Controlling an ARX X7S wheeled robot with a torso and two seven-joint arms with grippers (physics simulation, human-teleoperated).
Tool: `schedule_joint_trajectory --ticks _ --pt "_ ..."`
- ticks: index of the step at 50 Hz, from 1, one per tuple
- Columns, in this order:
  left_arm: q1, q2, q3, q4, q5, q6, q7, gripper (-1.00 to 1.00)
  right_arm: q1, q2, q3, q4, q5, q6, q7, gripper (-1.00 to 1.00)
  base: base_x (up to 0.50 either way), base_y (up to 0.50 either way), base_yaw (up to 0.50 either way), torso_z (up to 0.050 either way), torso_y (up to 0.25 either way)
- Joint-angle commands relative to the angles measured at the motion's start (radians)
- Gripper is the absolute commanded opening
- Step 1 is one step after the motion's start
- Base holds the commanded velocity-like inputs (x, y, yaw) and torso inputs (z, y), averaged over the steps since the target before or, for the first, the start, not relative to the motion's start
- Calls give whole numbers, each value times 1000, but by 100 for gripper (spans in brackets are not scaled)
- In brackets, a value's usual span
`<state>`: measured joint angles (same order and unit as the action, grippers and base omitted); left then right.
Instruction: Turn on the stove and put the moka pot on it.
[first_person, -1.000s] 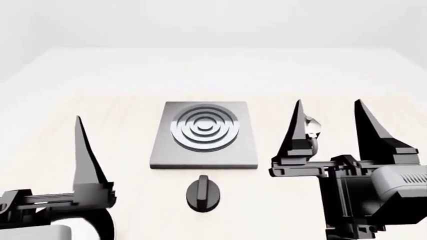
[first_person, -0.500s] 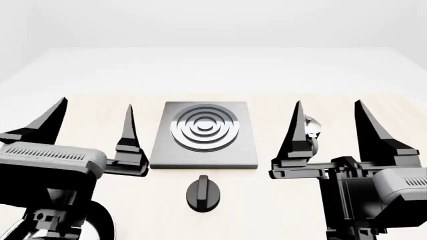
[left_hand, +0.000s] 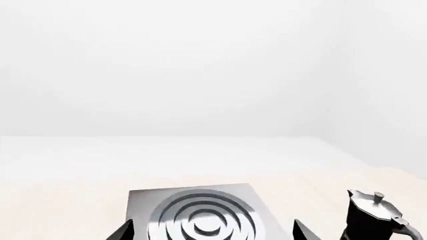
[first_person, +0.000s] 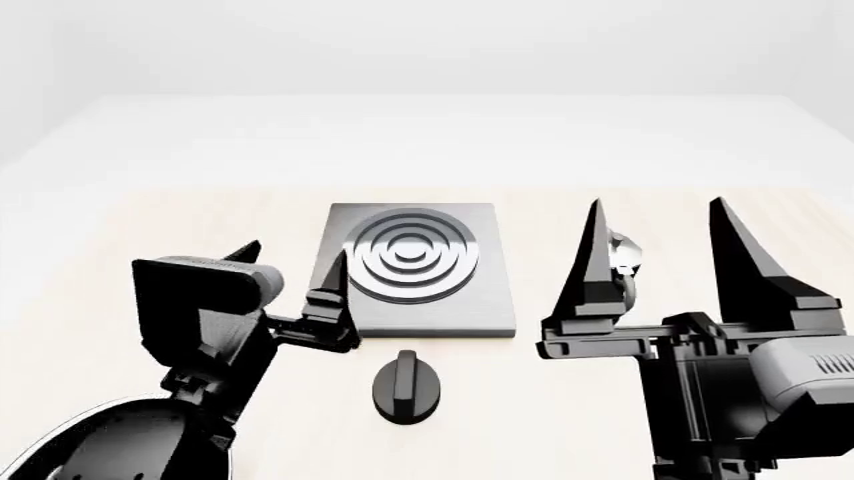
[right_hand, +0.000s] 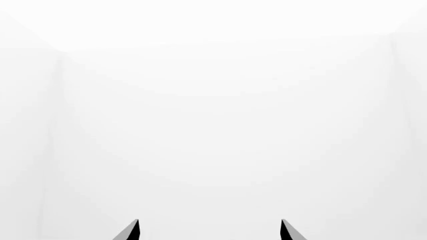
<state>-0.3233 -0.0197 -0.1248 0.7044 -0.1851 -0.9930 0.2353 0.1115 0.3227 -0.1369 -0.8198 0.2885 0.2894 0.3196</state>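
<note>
The stove (first_person: 407, 305), a flat grey square plate with a ringed round burner (first_person: 411, 253), lies at the table's middle, and its black knob (first_person: 407, 385) sits apart in front of it. My left gripper (first_person: 291, 258) hovers open at the stove's left front edge, with nothing between its fingers. In the left wrist view the stove (left_hand: 143, 200) fills the gap between the left gripper's (left_hand: 212, 227) tips, and the black moka pot (left_hand: 370, 216) stands upright beside it. My right gripper (first_person: 658, 205) stands open, fingers up, hiding most of the moka pot (first_person: 625, 255).
A light wooden table (first_person: 160, 215) carries everything, with a white wall behind it. The right wrist view shows only the right gripper's (right_hand: 209, 222) two tips against white wall. My left arm's dark bulk (first_person: 120, 440) fills the head view's lower left.
My left arm has swung in from the lower left toward the stove, turning so its fingers point at the plate. The right arm, knob and moka pot have not moved.
</note>
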Motion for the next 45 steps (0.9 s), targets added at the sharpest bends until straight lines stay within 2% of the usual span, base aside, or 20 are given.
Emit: schedule_joint_trajectory --ticks 1,12,16,21,29,34,45 --pt "33 -8 23 -113 -95 -8 -35 100 9 8 -2 -8 7 8 8 100 0 0 0 0 0" --pt "83 -5 79 -219 -146 27 -59 100 45 18 7 -54 45 72 31 100 0 0 0 0 0" --pt "93 -8 101 -274 -155 27 -72 100 12 17 -2 -25 20 14 21 100 0 0 0 0 0" --pt "106 -16 129 -327 -160 46 -81 100 40 25 5 -54 45 66 36 100 0 0 0 0 0" --pt "116 -24 167 -390 -163 79 -94 100 12 22 -13 -21 21 8 27 100 0 0 0 0 0" --pt "119 -21 194 -475 -162 136 -83 100 23 27 -13 -40 30 31 36 100 0 0 0 0 0" --pt "116 -31 215 -530 -183 159 -92 100 35 33 -16 -48 41 43 45 100 0 0 0 0 0"
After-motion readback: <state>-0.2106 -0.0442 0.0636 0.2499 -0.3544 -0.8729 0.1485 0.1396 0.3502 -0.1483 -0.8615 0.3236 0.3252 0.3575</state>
